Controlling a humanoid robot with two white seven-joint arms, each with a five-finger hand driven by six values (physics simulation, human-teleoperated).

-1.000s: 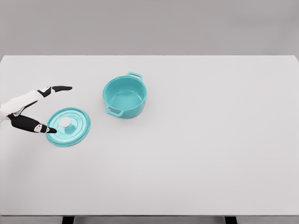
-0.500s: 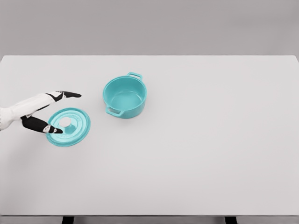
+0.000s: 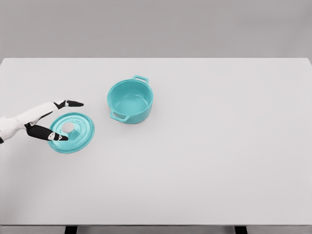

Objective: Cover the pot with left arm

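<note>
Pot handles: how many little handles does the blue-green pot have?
2. One handle sticks out at the far rim of the pot, the other handle at its near left side. The lid beside it has a knob instead.

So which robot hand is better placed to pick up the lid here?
The left robot hand. It sits open at the lid, fingers either side of the white knob, with the pot close by. The right arm is out of view.

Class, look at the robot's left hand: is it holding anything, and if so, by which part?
Nothing is held. The left hand is open, fingers spread either side of the lid's knob, not closed on it.
</note>
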